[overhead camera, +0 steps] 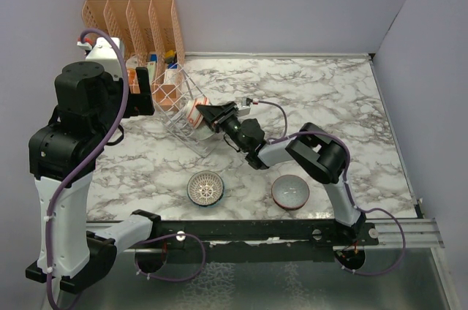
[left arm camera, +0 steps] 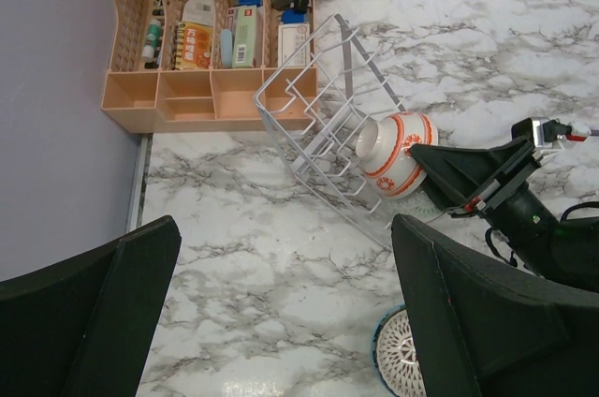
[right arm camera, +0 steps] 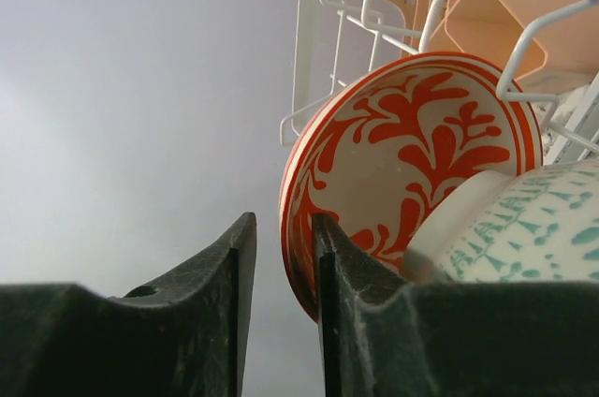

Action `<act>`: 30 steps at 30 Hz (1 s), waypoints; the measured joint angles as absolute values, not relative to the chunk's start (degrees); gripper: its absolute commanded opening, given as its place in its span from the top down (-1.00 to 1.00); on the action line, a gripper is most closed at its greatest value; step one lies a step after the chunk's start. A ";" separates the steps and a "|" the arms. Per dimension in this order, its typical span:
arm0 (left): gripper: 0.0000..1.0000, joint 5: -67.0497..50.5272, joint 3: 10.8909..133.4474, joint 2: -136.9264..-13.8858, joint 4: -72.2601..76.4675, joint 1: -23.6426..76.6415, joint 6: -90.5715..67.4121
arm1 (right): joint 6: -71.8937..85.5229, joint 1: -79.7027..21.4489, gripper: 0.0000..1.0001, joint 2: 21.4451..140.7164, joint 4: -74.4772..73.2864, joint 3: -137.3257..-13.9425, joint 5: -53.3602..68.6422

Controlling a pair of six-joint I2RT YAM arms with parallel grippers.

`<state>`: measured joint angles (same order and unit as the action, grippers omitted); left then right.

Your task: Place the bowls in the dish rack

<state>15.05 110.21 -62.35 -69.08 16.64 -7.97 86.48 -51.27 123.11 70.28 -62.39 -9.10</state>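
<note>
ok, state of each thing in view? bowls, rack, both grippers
dish rack: looks tilted, two bowls in it
orange-patterned bowl: on its side in the rack
green-patterned bowl: in the rack, beside the orange one
lattice bowl: upright on the table, not loaded
red-rimmed bowl: upright on the table, not loaded
left gripper: open, empty
right gripper: slightly open at the orange bowl's rim

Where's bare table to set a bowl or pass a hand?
Free: marble table right of the silvery wire dish rack, behind the grey red-rimmed bowl; also left of the white lattice bowl. Crowded: back-left, orange slotted organizer, rack, right hand.
</note>
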 measured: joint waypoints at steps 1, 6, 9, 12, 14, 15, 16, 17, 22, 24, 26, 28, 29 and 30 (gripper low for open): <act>-0.98 15.05 110.19 -62.35 -69.10 16.64 -7.97 | 86.80 -51.27 0.35 123.11 70.02 -62.39 -8.91; -0.98 15.05 110.19 -62.35 -69.10 16.64 -7.94 | 88.27 -51.27 0.23 122.04 66.41 -61.71 -8.27; -0.98 15.05 110.19 -62.35 -69.08 16.64 -7.94 | 88.51 -51.27 0.22 120.11 62.54 -61.36 -8.27; -0.98 15.05 110.17 -62.33 -69.08 16.64 -7.97 | 88.84 -51.27 0.13 118.04 59.07 -61.25 -8.29; -0.98 15.05 110.10 -62.33 -69.08 16.64 -7.97 | 89.03 -51.27 0.11 116.64 56.69 -61.25 -8.29; -0.98 15.05 110.10 -62.33 -69.08 16.64 -7.97 | 89.19 -51.27 0.11 116.16 55.92 -61.25 -8.29; -0.98 15.05 110.10 -62.33 -69.08 16.64 -7.97 | 89.30 -51.27 0.11 115.74 55.02 -61.25 -8.27; -0.98 15.05 110.10 -62.33 -69.08 16.64 -7.94 | 89.38 -51.27 0.11 115.42 54.26 -61.25 -8.27; -0.98 15.07 110.06 -62.33 -69.08 16.64 -7.97 | 90.45 -51.27 0.08 114.26 49.43 -61.25 -8.21; -0.98 15.07 109.91 -62.33 -69.08 16.64 -7.97 | 90.87 -51.27 0.08 113.84 47.48 -61.25 -8.08; -0.98 15.07 109.75 -62.35 -69.08 16.64 -7.94 | 91.29 -51.27 0.07 113.62 46.44 -61.28 -7.99; -0.98 15.07 109.69 -62.37 -69.08 16.64 -7.94 | 91.70 -51.27 0.07 113.47 45.56 -61.34 -7.77; -0.98 15.07 109.69 -62.37 -69.08 16.64 -7.94 | 91.88 -51.27 0.07 113.32 44.88 -61.47 -7.60; -0.98 15.07 109.69 -62.37 -69.08 16.64 -7.94 | 91.96 -51.27 0.07 113.10 43.83 -61.76 -7.29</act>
<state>15.07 109.69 -62.37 -69.08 16.64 -7.94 91.96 -51.27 113.10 43.83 -61.76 -7.29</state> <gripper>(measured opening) 0.989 0.462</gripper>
